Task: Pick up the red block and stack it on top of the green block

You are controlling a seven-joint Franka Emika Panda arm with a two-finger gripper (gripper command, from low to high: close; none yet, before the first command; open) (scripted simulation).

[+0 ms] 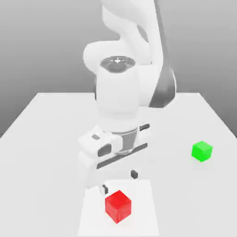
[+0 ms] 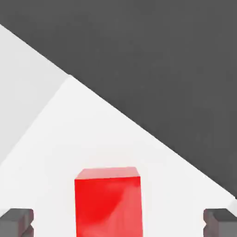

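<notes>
The hand (image 1: 120, 181) hovers just above the red block (image 1: 118, 206) with its fingers spread apart, the block on the desk (image 1: 41, 139); the green block (image 1: 202, 151) sits well apart toward the exterior view's right

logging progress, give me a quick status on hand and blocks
Hand open, above red block, nothing gripped. Green block apart, toward exterior view's right. Nothing between them.

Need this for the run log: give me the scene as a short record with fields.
red block: on the table, near the front edge, not lifted
green block: on the table, toward the exterior view's right, apart from the red block
gripper: open, just above the red block, fingers wider than it
stack: not yet made
</notes>
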